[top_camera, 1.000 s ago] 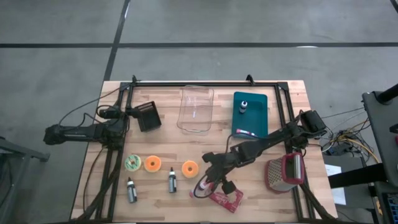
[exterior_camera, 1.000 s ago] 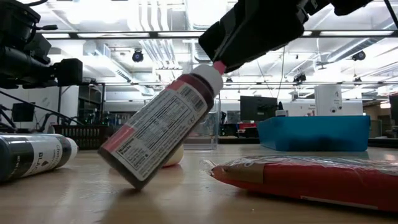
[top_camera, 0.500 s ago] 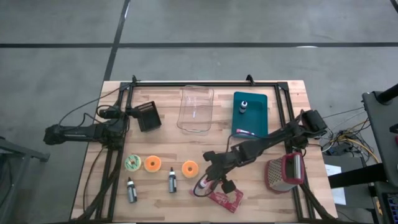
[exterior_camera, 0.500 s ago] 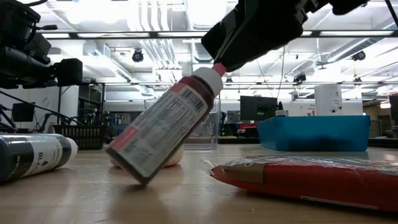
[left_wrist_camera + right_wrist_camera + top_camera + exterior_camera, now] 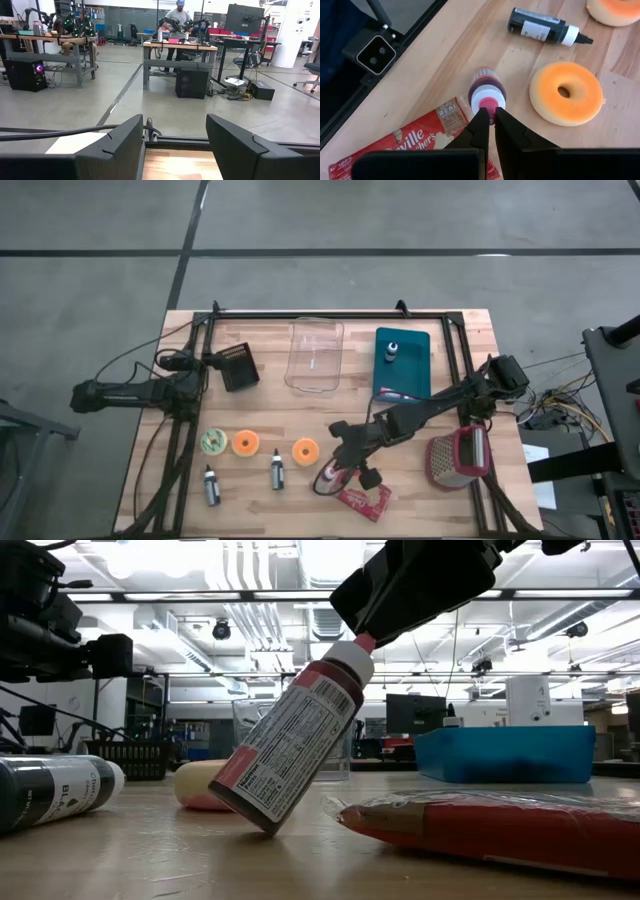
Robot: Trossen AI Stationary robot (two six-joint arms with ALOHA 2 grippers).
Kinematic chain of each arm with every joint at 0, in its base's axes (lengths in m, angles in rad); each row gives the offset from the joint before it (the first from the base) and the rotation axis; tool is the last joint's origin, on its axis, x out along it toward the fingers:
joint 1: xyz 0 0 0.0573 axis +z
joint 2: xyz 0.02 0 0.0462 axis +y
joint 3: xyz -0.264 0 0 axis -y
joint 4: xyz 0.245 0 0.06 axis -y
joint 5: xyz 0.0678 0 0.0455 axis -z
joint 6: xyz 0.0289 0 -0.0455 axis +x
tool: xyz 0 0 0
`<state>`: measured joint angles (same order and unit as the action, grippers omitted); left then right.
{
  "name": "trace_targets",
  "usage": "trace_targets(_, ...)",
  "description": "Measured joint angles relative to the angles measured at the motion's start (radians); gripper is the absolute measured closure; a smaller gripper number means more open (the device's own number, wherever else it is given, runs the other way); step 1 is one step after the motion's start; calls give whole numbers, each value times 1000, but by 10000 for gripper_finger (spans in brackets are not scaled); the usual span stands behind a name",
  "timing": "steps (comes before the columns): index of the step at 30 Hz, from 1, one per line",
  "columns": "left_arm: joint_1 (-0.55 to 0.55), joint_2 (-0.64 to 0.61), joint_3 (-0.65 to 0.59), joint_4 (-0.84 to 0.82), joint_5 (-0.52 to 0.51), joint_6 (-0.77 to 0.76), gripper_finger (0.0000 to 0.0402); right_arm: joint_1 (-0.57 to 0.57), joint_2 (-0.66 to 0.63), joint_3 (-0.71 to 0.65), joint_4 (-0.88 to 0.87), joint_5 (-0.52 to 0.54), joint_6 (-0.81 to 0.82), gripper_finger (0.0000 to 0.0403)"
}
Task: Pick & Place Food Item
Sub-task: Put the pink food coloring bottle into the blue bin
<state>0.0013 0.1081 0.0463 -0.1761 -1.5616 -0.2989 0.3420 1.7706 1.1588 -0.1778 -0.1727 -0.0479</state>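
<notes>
Near the desk's front edge, the right gripper (image 5: 489, 122) is pinching the pink tip of a red bottle (image 5: 290, 750), jaws nearly closed, its base resting on the desk beside a packet (image 5: 500, 825). Lifting slowly should keep the thin tip from slipping. The left gripper (image 5: 175, 145) is waiting partly open and empty at the left edge.

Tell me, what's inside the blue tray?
Inside the blue tray a small dark bottle stands upright, and a thin pink-tipped item lies at its near edge. The low view shows only its wall.
</notes>
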Motion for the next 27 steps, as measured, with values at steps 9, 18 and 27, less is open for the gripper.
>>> trace_targets(9, 0, 0, 0, 0, 0, 0, 179, -1, -58, 0, -20, 20, -7, 390)
trace_targets(18, 0, 0, 0, 0, 0, 0, 179, -1, -110, 0, -110, 75, 18, 390)
trace_targets(27, 0, 1, 0, 0, 0, 0, 179, -3, -164, 9, -236, 129, 75, 390)
